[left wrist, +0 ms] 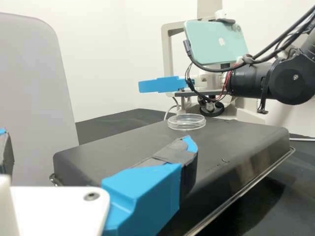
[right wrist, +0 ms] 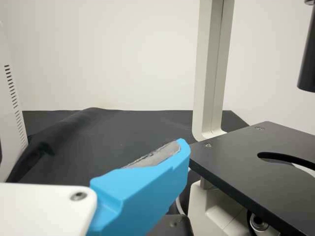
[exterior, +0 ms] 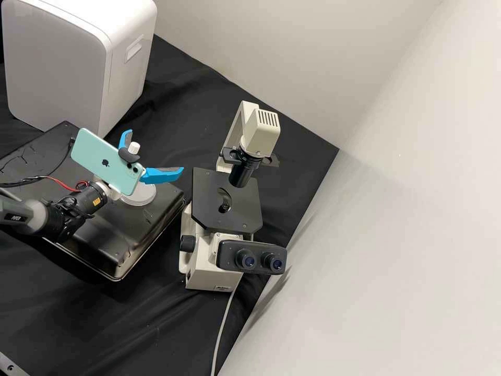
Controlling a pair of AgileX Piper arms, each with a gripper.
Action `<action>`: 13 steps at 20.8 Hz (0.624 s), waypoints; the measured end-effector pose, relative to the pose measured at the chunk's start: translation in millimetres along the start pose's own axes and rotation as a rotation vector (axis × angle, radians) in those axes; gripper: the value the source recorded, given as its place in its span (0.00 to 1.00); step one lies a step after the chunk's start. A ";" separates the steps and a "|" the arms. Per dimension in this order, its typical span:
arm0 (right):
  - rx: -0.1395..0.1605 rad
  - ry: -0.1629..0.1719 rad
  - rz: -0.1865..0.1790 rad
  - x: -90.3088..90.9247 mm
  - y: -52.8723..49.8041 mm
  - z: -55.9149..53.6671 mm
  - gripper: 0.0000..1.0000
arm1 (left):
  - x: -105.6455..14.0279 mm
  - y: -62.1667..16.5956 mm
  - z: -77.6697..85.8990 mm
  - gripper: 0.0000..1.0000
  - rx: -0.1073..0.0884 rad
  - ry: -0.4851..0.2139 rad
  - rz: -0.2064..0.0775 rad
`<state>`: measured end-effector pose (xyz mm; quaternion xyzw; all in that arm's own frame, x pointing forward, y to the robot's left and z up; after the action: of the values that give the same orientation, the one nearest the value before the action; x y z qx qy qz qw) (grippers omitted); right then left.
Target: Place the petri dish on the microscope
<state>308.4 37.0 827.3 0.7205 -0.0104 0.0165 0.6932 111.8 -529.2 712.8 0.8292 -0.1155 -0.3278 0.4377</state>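
I see bright, even light. The black tray (left wrist: 236, 142) gleams along its rim; the microscope (exterior: 209, 261) throws a faint shadow on the white wall (exterior: 417, 209).

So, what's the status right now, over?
Both open: right gripper above petri dish, left gripper near tray. Dish ungripped, on tray. Overhead, condenser crowds microscope stage.

The right arm (exterior: 47, 214) comes in low from the left of the high view, its wrist roughly level. The right claw (exterior: 147, 156) is spread wide, its blue fingers (exterior: 163, 174) far apart. The left claw (left wrist: 96, 140) is parted too, sitting low, with one finger (left wrist: 147, 194) angled inward.
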 end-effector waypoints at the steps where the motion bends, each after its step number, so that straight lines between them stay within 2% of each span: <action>1: 0.000 0.000 0.000 0.0 0.0 0.0 1.00 | -0.2 -0.1 0.2 1.00 0.003 0.002 -0.001; 9: 0.000 0.000 0.000 0.0 0.0 0.0 1.00 | -1.0 -0.9 2.3 1.00 -0.002 0.000 -0.006; 13: 0.006 -0.010 -0.009 -7.1 -4.5 5.2 1.00 | -1.0 -0.9 2.3 1.00 -0.002 0.000 -0.006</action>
<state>301.5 31.9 822.2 0.7226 -0.0107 0.0098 0.6911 109.5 -529.7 711.6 0.8292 -0.1128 -0.3289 0.4377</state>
